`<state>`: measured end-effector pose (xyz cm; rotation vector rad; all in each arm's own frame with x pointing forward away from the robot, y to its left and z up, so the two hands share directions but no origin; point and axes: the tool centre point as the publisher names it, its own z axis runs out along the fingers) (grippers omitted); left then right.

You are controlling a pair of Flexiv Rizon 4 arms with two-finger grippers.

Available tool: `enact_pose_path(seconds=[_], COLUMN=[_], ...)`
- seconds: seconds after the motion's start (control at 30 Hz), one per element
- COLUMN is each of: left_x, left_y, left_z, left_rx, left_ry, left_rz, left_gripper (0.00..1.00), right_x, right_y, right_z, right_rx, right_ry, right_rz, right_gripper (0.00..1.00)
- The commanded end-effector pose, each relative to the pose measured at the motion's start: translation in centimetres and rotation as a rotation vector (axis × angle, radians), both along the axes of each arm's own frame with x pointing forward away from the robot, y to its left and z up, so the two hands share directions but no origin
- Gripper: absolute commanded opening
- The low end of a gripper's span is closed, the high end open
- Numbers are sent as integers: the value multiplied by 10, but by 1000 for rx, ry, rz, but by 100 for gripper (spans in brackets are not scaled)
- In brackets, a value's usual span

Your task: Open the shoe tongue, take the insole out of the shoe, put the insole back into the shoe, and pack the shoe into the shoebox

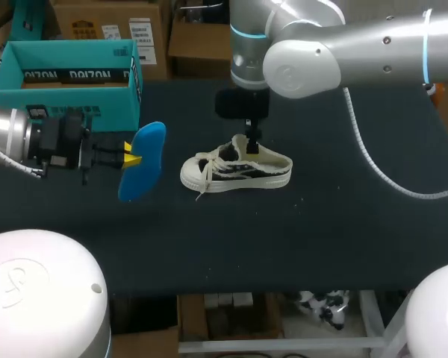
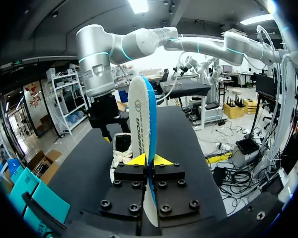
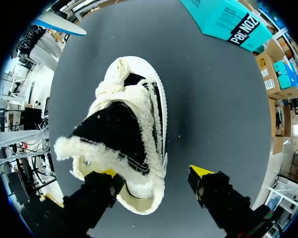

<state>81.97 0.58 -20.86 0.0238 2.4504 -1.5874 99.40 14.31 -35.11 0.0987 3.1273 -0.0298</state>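
A white low shoe (image 1: 235, 173) with black panels and a fleecy lining lies mid-table, toe toward my left arm. My right gripper (image 1: 251, 139) hangs over its heel. From that wrist, its fingers stand wide apart: one fingertip (image 3: 107, 173) is down by the heel opening of the shoe (image 3: 131, 129), the other (image 3: 200, 171) is clear of its side, so my right gripper (image 3: 154, 173) is open. My left gripper (image 1: 132, 158) is shut on a blue and white insole (image 1: 142, 160), held off the table to the left of the toe. The insole (image 2: 141, 116) stands upright between the pads of my left gripper (image 2: 149, 159).
An open teal shoebox (image 1: 67, 74) stands at the table's back left, behind my left arm, and its teal side shows as the shoebox (image 3: 228, 20) past the toe. The dark tabletop (image 1: 284, 239) stretches in front of the shoe.
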Motion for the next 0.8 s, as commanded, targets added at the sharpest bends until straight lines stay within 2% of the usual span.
enact_pose_path(seconds=[0.03, 0.07, 0.5, 0.8], left_x=[0, 0, 8, 24], left_y=[1, 1, 4, 1], left_z=[-4, -4, -10, -8], left_rx=[-5, -5, -4, -5], left_ry=[0, 0, 20, 22], left_rz=[1, 1, -12, -62], left_gripper=[0, 0, 0, 0], right_x=[1, 0, -7, -14], right_y=[6, 6, 12, 15], right_z=[-5, -5, -4, 2], right_rx=[-23, -26, -55, -55], right_ry=[3, 0, -14, -20], right_rz=[-6, -7, -27, -111], right_gripper=[30, 0, 0, 0])
